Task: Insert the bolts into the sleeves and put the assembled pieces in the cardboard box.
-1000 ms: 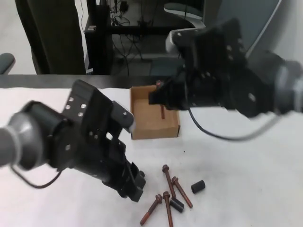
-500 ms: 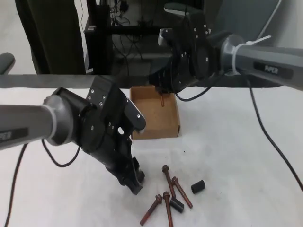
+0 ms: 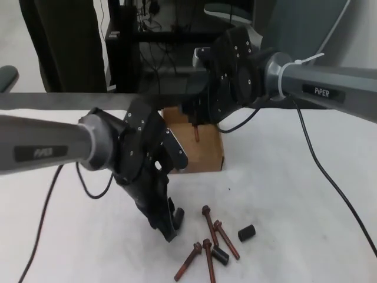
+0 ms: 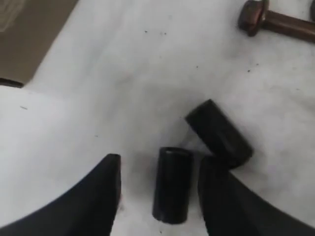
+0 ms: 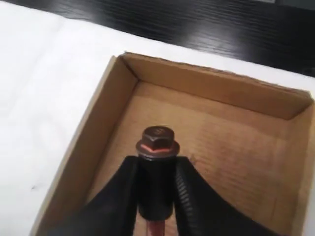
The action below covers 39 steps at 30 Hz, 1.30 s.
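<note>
The right gripper [image 5: 156, 184] pinches a black sleeve [image 5: 155, 199] with a copper-brown, hex-headed bolt [image 5: 158, 141] through it. The bolt's long axis is upright, head up and shank down, over the cardboard box [image 3: 206, 154] at the centre of the high view. At lower centre, the left gripper [image 4: 161, 166] is spread astride a loose sleeve [image 4: 171, 189] lying on the bench [image 3: 294, 206].

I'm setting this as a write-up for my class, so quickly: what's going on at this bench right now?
Two robot arms are pairing bolts with sleeves. The right tool is shut on a sleeved bolt and holds it over the open cardboard box. The left tool is open and low over the bench, straddling one loose sleeve, with a second sleeve just beside it. Several loose bolts lie nearby.
</note>
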Each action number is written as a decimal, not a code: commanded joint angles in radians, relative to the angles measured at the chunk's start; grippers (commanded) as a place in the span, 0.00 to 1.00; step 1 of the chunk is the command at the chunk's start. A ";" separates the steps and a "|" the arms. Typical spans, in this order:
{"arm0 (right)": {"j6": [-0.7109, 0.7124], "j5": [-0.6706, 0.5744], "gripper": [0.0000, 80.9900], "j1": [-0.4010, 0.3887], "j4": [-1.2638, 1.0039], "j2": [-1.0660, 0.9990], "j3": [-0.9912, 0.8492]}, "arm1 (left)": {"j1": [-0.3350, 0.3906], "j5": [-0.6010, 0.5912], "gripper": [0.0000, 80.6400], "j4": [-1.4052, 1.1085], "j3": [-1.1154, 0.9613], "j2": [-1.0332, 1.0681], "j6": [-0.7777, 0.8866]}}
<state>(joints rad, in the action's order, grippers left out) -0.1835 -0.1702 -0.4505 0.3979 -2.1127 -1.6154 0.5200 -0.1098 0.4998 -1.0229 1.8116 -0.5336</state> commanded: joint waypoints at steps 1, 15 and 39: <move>-0.019 -0.062 0.30 0.003 -0.004 0.013 -0.016 | 0.002 0.025 0.54 0.090 -0.039 0.032 -0.023; 0.113 0.094 0.79 0.004 0.404 0.275 -0.020 | 0.001 0.017 0.02 0.176 -0.102 0.034 -0.008; 0.379 0.113 0.60 -0.108 0.743 0.208 0.164 | -0.162 -0.177 0.02 0.034 0.025 -0.508 0.347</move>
<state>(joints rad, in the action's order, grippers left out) 0.1823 -0.0441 -0.5516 1.1498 -1.9041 -1.4590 0.3824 -0.2590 0.5464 -1.0218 1.3649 -0.2083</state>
